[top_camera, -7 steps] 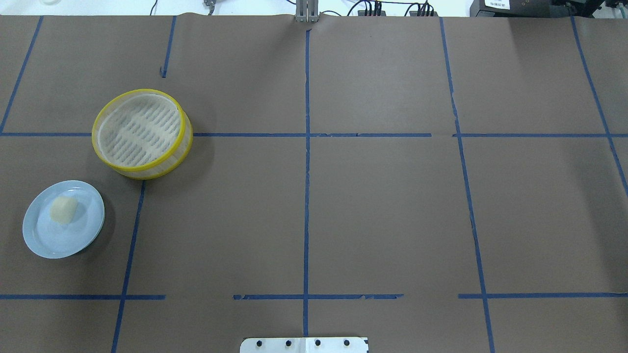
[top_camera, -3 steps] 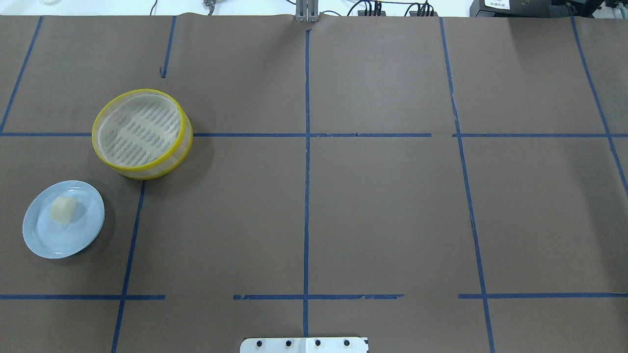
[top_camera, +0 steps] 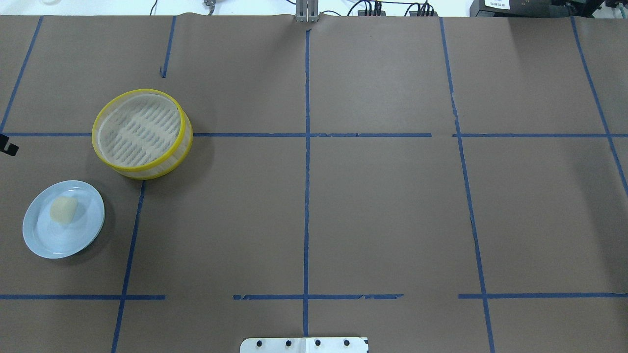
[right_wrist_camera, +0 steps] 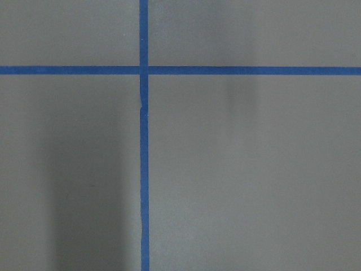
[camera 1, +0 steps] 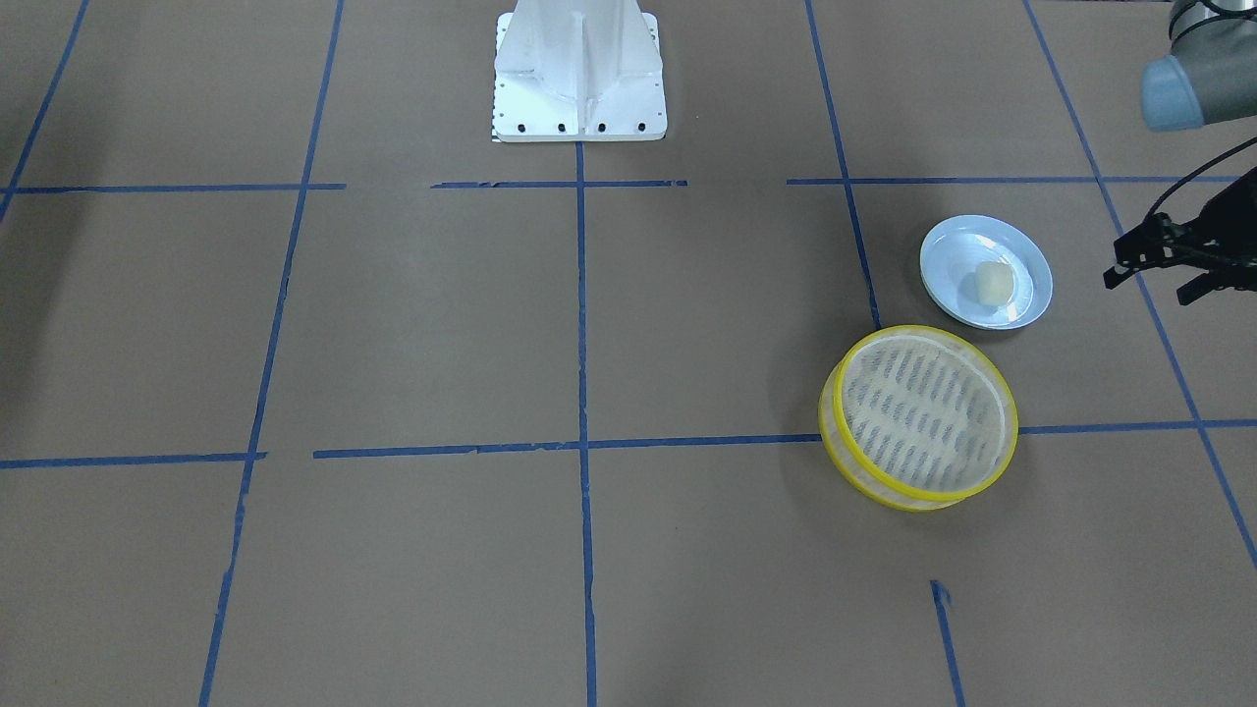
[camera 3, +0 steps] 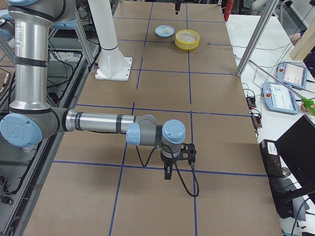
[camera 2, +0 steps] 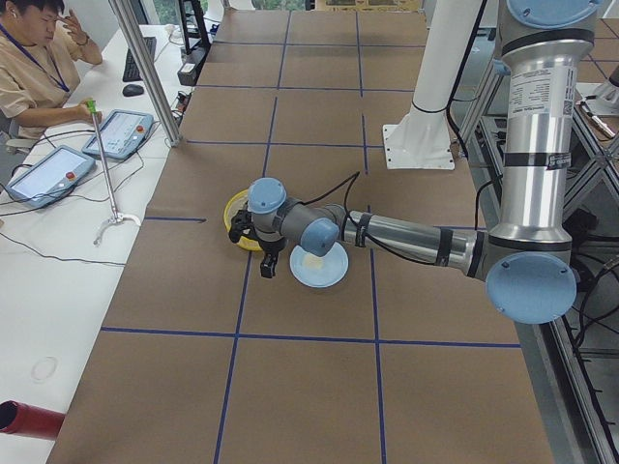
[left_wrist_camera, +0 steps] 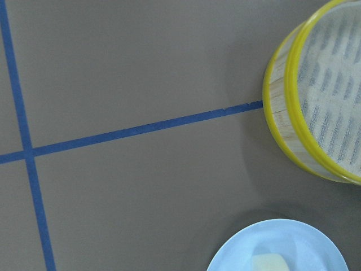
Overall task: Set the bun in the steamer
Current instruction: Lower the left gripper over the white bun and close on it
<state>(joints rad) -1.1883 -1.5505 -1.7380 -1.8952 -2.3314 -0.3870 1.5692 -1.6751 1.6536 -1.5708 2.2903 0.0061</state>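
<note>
The bun [top_camera: 64, 211] is a small cream lump lying on a pale blue plate [top_camera: 46, 242] at the table's left. The steamer [top_camera: 141, 132], with yellow rims and a slotted floor, stands empty just beyond the plate. My left gripper [camera 1: 1147, 289] is open and empty, hovering outside the plate, apart from the bun [camera 1: 992, 282]. Only a black tip of it [top_camera: 9, 147] shows at the overhead view's left edge. The left wrist view shows the steamer's side [left_wrist_camera: 282, 113] and the plate's rim [left_wrist_camera: 242, 245]. My right gripper [camera 3: 170, 169] shows only in the exterior right view, over bare table, and it is open.
The table is covered in brown paper with a blue tape grid [top_camera: 306, 147]. The robot's white base plate [camera 1: 579, 79] sits at the near middle edge. An operator [camera 2: 29, 58] sits beside tablets past the far side.
A black tip of my left gripper has come into the overhead view at the left edge. The bun, plate and steamer have not moved.
</note>
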